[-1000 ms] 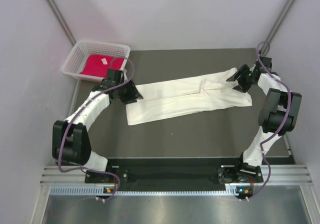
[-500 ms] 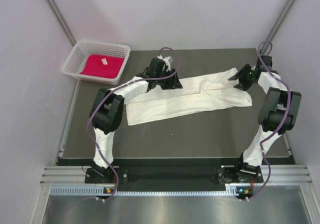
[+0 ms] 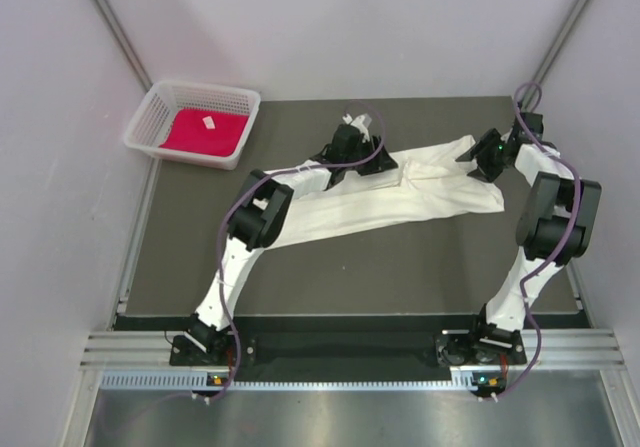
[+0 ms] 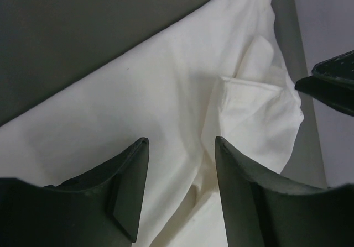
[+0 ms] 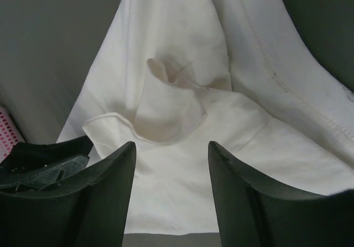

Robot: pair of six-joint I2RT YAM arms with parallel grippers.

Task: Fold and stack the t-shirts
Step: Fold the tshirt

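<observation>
A robotics lab cell. Plain pale wall panels [image 3: 350, 27] enclose a dark grey bench [image 3: 400, 267], with two cabled black-and-white arms [image 3: 228, 272] bolted to a ribbed aluminium rail [image 3: 120, 352].

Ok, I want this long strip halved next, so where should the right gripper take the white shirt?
Probably take the white shirt by its short right end, coming straight down from above. It lies flat on the table, but that layered edge offers a pinch. The right gripper hovers open near there.
</observation>
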